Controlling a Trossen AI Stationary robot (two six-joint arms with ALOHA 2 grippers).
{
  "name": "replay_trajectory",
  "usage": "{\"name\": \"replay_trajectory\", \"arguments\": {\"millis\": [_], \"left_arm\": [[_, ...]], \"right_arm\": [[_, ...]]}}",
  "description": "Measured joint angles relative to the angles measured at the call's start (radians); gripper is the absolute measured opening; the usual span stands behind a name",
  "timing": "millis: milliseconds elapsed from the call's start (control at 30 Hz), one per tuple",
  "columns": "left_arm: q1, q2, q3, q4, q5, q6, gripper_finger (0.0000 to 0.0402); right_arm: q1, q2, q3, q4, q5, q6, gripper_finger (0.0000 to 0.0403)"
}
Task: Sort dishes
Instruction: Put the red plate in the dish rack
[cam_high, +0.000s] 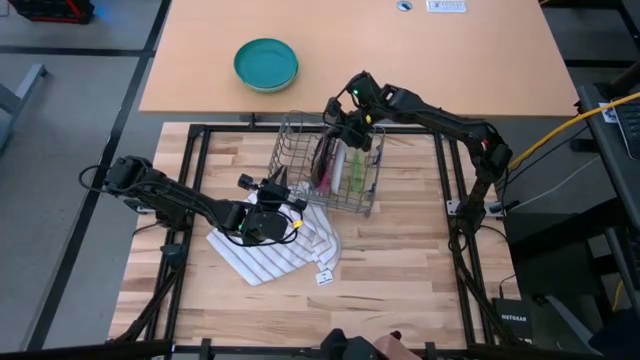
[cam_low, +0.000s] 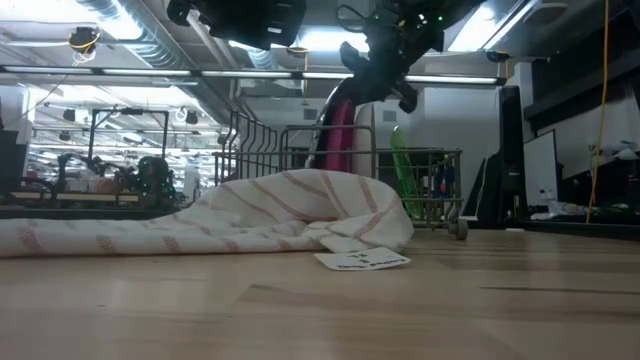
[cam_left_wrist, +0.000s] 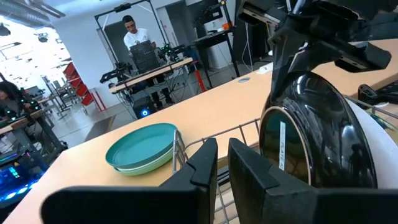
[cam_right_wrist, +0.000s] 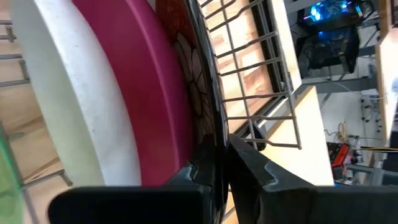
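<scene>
A wire rack (cam_high: 330, 165) stands on the table with four plates on edge in it: a dark red one (cam_high: 320, 158), a magenta one (cam_high: 329, 176), a white one and a pale green one (cam_high: 358, 170). My right gripper (cam_high: 342, 122) hangs over the rack's far side, shut on the dark red plate (cam_left_wrist: 311, 143). My left gripper (cam_high: 283, 190) hovers level above the striped cloth (cam_high: 275, 245), pointing at the rack's left side. Its fingers (cam_left_wrist: 205, 163) are shut with nothing between them. My right gripper pinches the upper rim of the dark red plate (cam_right_wrist: 208, 127) between its two fingers, which slant down from the far right. The plate stands on edge beside the magenta plate (cam_right_wrist: 143, 81). Its lower rim is hidden among the rack's wires.
A teal bowl (cam_high: 266, 64) sits on the far table, left of the rack. The striped cloth with its paper tag (cam_low: 362, 261) lies bunched in front of the rack. A person (cam_left_wrist: 132, 34) stands at a bench in the room beyond.
</scene>
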Motion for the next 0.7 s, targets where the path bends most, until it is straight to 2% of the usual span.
{"name": "replay_trajectory", "arguments": {"millis": [333,700], "left_arm": [[0.000,0.000,0.000,-0.001,0.000,0.000,0.0030],[0.000,0.000,0.000,-0.001,0.000,0.000,0.0030]], "right_arm": [[0.000,0.000,-0.071,0.078,-0.006,0.001,0.0030],[0.000,0.000,-0.079,0.088,0.029,0.002,0.0031]]}}
